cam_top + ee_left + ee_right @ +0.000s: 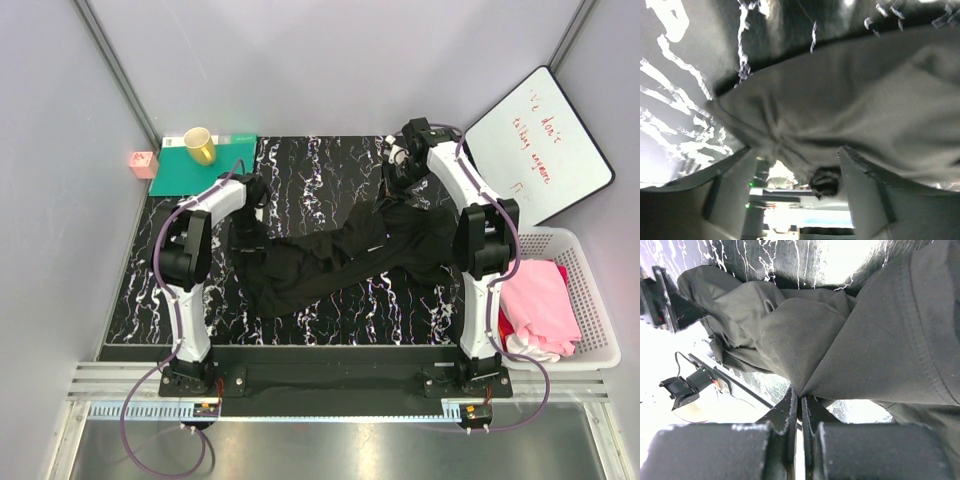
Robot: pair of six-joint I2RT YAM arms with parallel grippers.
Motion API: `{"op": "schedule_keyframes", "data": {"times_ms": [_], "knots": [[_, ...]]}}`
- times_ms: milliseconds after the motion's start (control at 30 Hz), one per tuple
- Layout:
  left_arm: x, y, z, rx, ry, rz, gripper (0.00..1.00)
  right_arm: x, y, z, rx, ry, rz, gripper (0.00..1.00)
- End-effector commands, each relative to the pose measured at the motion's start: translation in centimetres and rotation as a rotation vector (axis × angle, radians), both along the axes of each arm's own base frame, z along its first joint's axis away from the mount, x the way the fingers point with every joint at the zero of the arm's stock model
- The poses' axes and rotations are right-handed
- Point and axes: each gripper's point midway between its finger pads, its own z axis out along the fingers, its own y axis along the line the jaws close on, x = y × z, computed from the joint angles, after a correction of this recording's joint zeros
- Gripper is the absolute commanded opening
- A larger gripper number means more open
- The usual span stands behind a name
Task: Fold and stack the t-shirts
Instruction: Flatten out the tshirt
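Now your right end effector point(799, 395) pinches the black t-shirt point(340, 262), and your left end effector point(795, 165) straddles its other end.

Across the marbled surface point(330, 165) the shirt lies as a crumpled band between your two arms. Your right fingers are clenched on a fold of its right end, the cloth fanning out from their tips; that arm stretches toward the far side of the surface. Your left fingers point(730, 192) stand apart, released, with a bunched edge of the shirt bulging into the gap between them; that arm bends at the elbow, its wrist over the shirt's left end. A pink t-shirt point(540, 300) lies in the basket point(592, 262), well apart.
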Motion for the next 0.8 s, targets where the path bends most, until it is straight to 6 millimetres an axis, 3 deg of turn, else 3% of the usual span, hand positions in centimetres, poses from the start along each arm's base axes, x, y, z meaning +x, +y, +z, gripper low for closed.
{"op": "schedule_keyframes", "data": {"times_ms": [0,33,100,300,467,567,667,700,733,767], "knots": [[0.7,0.9,-0.9,0.054,-0.002,0.009,0.48,0.7,0.1,4.9,0.006,-0.151,0.017,0.06],[0.7,1.0,-1.1,0.058,0.002,0.009,0.22,0.9,0.1,5.2,0.008,-0.165,0.018,0.06],[0.8,1.4,-1.4,0.066,0.012,0.015,0.0,1.7,0.2,6.1,0.011,-0.211,0.014,0.06],[2.6,2.6,-0.2,0.074,-0.048,0.048,0.0,4.7,-0.8,8.3,0.004,-0.316,-0.041,0.06],[5.3,4.3,1.7,0.098,-0.124,0.071,0.0,7.9,-3.7,10.2,-0.008,-0.387,-0.152,0.05],[6.7,5.1,2.2,0.098,-0.142,0.075,0.0,9.5,-5.4,9.8,-0.025,-0.382,-0.221,0.05],[7.7,4.9,2.4,0.087,-0.142,0.066,0.0,10.6,-7.6,7.2,-0.106,-0.345,-0.289,0.08],[7.9,4.7,2.4,0.073,-0.143,0.065,0.0,10.8,-7.8,6.3,-0.12,-0.333,-0.293,0.12],[8.2,4.4,2.6,0.057,-0.15,0.063,0.0,11.2,-8.0,4.7,-0.136,-0.308,-0.292,0.23],[8.2,4.0,2.6,0.039,-0.148,0.063,0.0,11.4,-8.3,3.9,-0.156,-0.301,-0.295,0.43]]}}
